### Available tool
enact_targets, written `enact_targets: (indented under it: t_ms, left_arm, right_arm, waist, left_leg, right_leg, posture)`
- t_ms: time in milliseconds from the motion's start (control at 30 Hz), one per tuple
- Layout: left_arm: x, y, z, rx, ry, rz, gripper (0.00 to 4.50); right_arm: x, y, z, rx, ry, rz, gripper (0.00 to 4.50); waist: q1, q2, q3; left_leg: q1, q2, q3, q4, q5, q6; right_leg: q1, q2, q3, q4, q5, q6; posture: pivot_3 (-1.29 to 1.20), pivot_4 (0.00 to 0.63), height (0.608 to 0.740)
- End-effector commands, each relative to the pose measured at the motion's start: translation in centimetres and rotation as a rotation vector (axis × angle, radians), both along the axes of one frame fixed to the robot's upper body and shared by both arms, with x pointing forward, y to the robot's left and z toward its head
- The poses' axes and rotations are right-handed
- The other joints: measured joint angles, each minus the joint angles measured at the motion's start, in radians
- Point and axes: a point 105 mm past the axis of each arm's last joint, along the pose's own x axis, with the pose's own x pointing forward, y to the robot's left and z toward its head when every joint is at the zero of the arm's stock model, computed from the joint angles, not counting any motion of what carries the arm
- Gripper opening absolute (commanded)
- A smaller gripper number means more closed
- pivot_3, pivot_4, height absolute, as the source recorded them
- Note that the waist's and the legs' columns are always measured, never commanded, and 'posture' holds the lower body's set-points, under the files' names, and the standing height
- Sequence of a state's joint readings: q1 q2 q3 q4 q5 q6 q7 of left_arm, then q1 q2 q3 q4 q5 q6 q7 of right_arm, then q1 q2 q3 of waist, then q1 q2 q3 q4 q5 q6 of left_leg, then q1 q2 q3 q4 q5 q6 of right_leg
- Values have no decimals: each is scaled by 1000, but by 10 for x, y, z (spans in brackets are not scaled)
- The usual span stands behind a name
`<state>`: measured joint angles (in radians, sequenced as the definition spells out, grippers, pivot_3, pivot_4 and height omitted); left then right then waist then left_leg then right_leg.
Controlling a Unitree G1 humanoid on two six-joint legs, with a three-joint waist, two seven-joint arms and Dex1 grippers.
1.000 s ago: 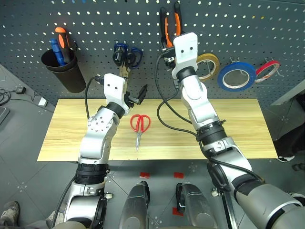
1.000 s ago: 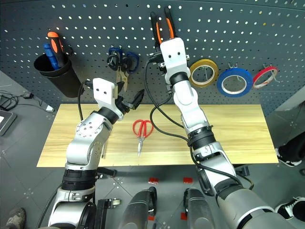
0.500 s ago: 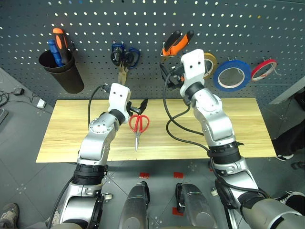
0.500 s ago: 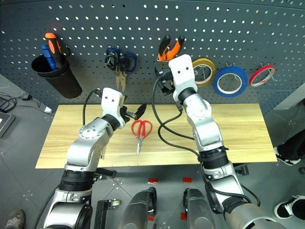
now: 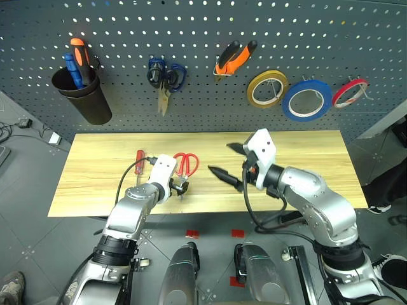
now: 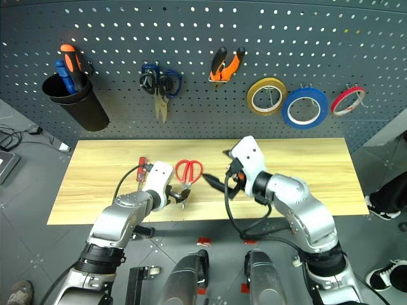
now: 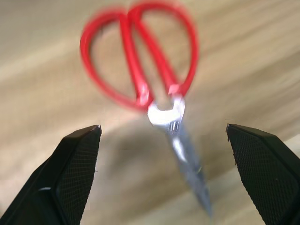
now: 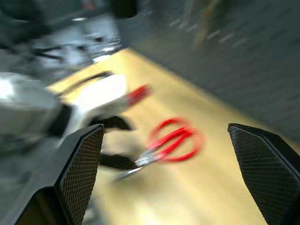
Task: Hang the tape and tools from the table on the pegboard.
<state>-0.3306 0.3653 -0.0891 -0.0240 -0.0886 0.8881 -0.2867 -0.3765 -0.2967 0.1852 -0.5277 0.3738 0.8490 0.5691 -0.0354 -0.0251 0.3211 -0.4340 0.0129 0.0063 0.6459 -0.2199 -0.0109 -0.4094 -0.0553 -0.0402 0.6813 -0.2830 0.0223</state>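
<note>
Two grippers: both over the table [image 5: 318, 171], fingers spread wide, nothing held.
Left gripper [image 5: 180, 186]: low over the near-left part of the top, one finger either side of the red scissors [image 5: 186, 166] in the left wrist view, no contact seen.
Right gripper [image 5: 227, 160]: near the table's middle, pointing left, well right of the scissors.
Red scissors: flat on the wood, handles toward the pegboard [image 5: 356, 38], blades toward the near edge.
Red screwdriver [image 5: 139, 165]: flat on the table, just left of the left gripper (shaft partly hidden by the arm).
Pliers [image 5: 234, 57]: hung on the pegboard, orange-and-black handles up.
Blue tape [image 5: 307, 101]: on a hook, between the yellow ring [image 5: 267, 88] and the red ring [image 5: 350, 93].
Far left of board: blue scissors [image 5: 165, 79]; black cup [image 5: 86, 96] with screwdrivers.
</note>
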Motion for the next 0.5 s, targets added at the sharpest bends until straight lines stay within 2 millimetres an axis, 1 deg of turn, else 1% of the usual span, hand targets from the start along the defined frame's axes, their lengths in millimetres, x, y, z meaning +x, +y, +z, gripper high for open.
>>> enact_targets:
  t_ms: [33, 133, 300, 367, 467, 500]
  left_arm:
    - [1, 6, -2, 32, -5, 55, 4486]
    - [2, 3, -12, 33, 19, 79, 4486]
    - [4, -9, -25, -21, 78, 104, 4486]
    - [5, -13, -28, -39, 93, 108, 4486]
    - [8, -14, -31, -13, 99, 99, 4486]
    - [9, -15, -33, -7, 104, 96, 4310]
  right_arm:
    - [-19, 5, 8, 28, 7, 85, 4500]
    - [-25, 7, 6, 25, 34, 118, 4500]
    - [-26, 6, 6, 36, 60, 127, 4500]
    - [-27, 6, 7, 46, 70, 127, 4500]
    - [-29, 5, 7, 68, 98, 135, 4500]
    - [-29, 4, 7, 77, 113, 139, 4500]
  waist:
    - [2, 0, 0]
    - [2, 0, 0]
    - [4, -1, 0]
    - [4, -1, 0]
    - [3, -1, 0]
    - [3, -1, 0]
  left_leg:
    - [0, 0, 0, 0, 0, 0]
    - [0, -1, 0, 0, 0, 0]
    - [0, -1, 0, 0, 0, 0]
    - [0, -1, -1, 0, 0, 0]
    - [1, -1, -1, 1, 0, 0]
    - [1, -1, -1, 1, 0, 0]
  right_leg:
    - [0, 0, 0, 0, 0, 0]
    - [1, 0, 0, 0, 0, 0]
    - [1, -1, -1, 0, 0, 0]
    - [1, -1, -1, 0, 0, 0]
    - [2, -1, -1, 0, 0, 0]
    - [2, -1, -1, 0, 0, 0]
  posture:
    - [-68, 320, 740]
    - [-68, 320, 740]
    - [-72, 315, 740]
    - [-72, 315, 740]
    - [-79, 314, 740]
    - [-84, 312, 740]
